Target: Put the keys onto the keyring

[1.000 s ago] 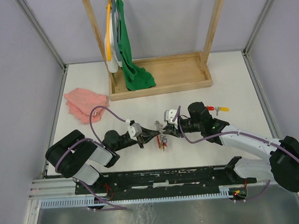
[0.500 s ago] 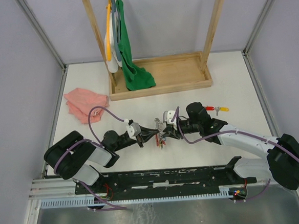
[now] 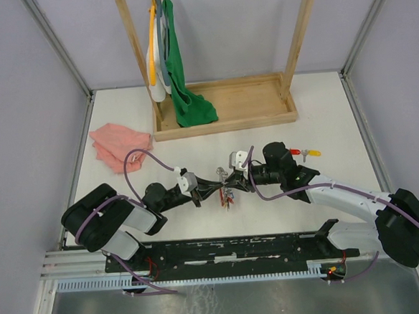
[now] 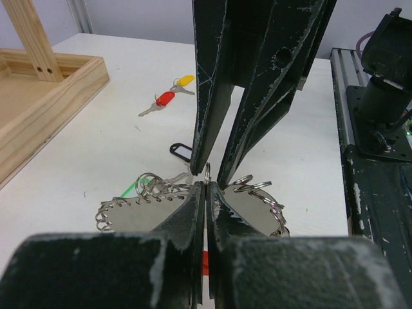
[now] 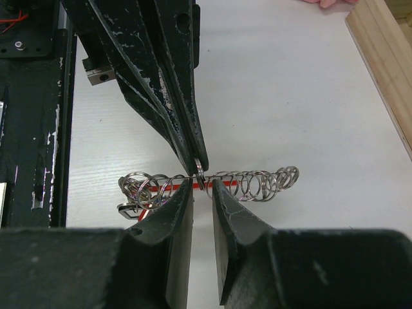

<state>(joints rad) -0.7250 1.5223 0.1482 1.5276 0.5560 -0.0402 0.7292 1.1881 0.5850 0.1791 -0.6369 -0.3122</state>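
The keyring (image 3: pixel 228 193) hangs low over the table between my two grippers; it is a flat grey metal piece with several small silver rings (image 5: pixel 257 183) along its edge. My left gripper (image 3: pixel 215 186) is shut, pinching one small silver ring (image 5: pixel 200 170) on that piece. My right gripper (image 5: pixel 203 185) faces it tip to tip, and its fingertips (image 4: pixel 195 168) stand a little apart on either side of the pinched ring. Black (image 4: pixel 181 150) and green (image 4: pixel 132 188) tags of keys show by the bunch. A red-tagged key (image 3: pixel 295 152) and a yellow-tagged key (image 3: pixel 313 152) lie loose on the table right of the grippers.
A wooden tray with an upright frame (image 3: pixel 225 120) stands at the back, a green cloth (image 3: pixel 187 94) hanging into it. A pink cloth (image 3: pixel 119 145) lies at the left. The black base rail (image 3: pixel 223 248) runs along the near edge.
The right gripper shifted slightly towards the left one and came back; the left gripper kept its grip and the loose keys have not moved.
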